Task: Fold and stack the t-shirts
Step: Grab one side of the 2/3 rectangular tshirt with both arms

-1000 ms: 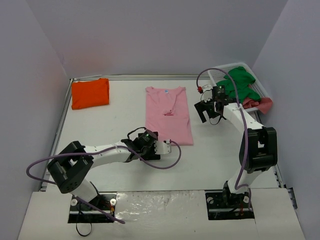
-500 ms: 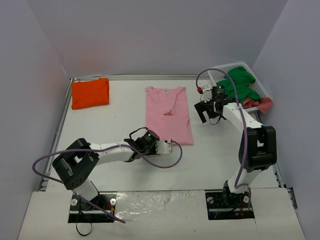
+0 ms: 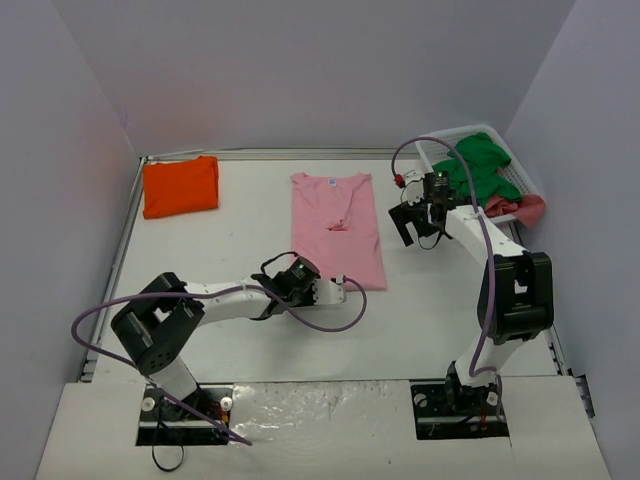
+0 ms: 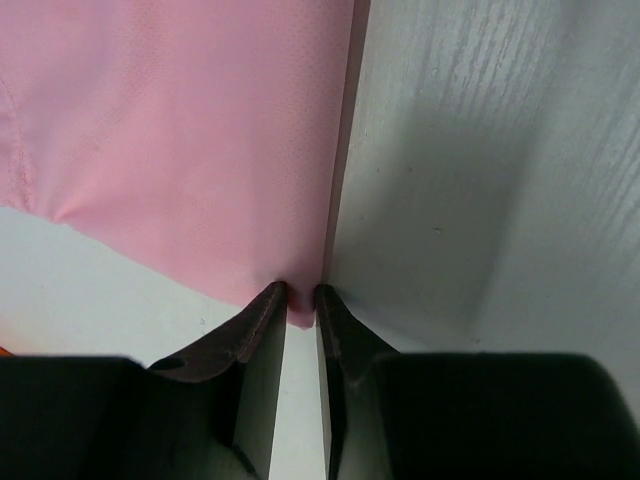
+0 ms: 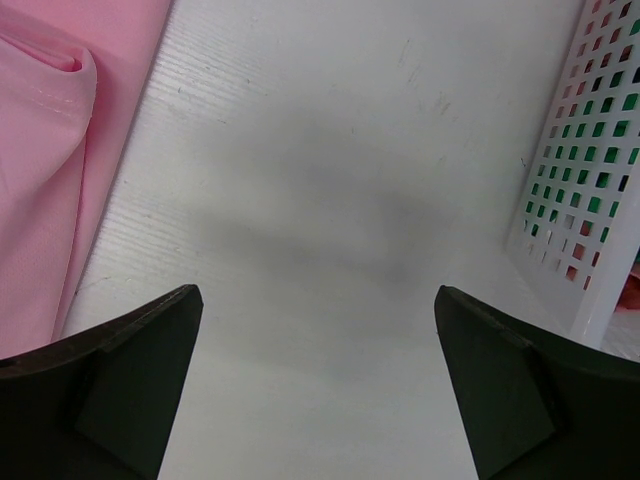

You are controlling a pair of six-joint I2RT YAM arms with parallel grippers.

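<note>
The light pink t-shirt [image 3: 337, 230] lies flat in the middle of the table, folded into a long strip. My left gripper [image 3: 343, 286] lies low at its near hem. In the left wrist view the gripper [image 4: 300, 300] is shut on a small tip of the pink t-shirt [image 4: 180, 130]. The orange t-shirt [image 3: 180, 186] sits folded at the far left corner. My right gripper [image 3: 412, 228] hovers open over bare table, just right of the pink shirt's upper half. Between its fingertips, my right gripper [image 5: 318, 300] holds nothing, and the pink t-shirt [image 5: 40, 150] shows at the left.
A white slatted basket [image 3: 515, 175] stands at the far right, with green clothing [image 3: 478, 165] and a reddish-pink garment [image 3: 520, 208] in it. Its wall [image 5: 590, 200] is close to the right gripper. Purple cables trail from both arms. Grey walls enclose the table.
My left gripper has closed from open onto the pink shirt's near edge, and its arm has slid slightly to the right. The right arm has not moved.
</note>
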